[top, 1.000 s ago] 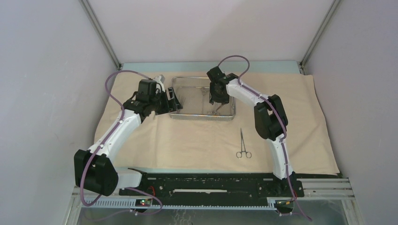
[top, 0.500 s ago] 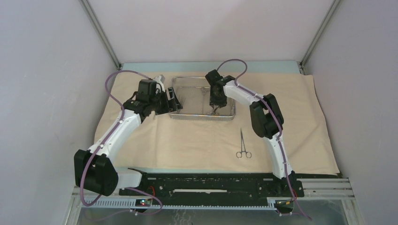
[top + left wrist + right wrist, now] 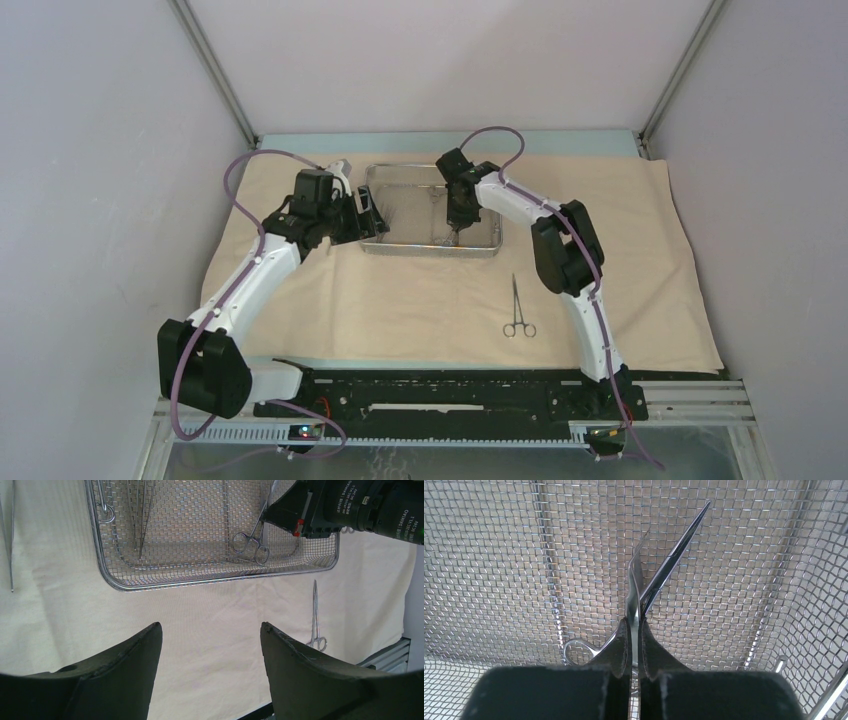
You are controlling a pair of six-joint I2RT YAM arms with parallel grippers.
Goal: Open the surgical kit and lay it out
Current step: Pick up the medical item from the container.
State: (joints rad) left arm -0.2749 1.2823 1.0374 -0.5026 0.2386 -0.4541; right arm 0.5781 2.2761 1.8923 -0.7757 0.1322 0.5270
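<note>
The beige wrapping cloth lies spread flat with the steel mesh tray on its far middle. My right gripper reaches down into the tray and is shut on a slim, flat steel instrument. Its end crosses a ring-handled instrument ahead of the fingertips, and one ring shows to the left. The left wrist view shows that instrument under the right gripper, with tweezers further left in the tray. My left gripper hangs open over bare cloth beside the tray's left end.
One pair of forceps lies on the cloth in front of the tray's right end, also seen in the left wrist view. A thin steel instrument lies on the cloth left of the tray. Grey walls stand on three sides.
My right gripper has lowered slightly inside the tray and closed its fingers on the slim, flat instrument. The left arm has stayed still.
</note>
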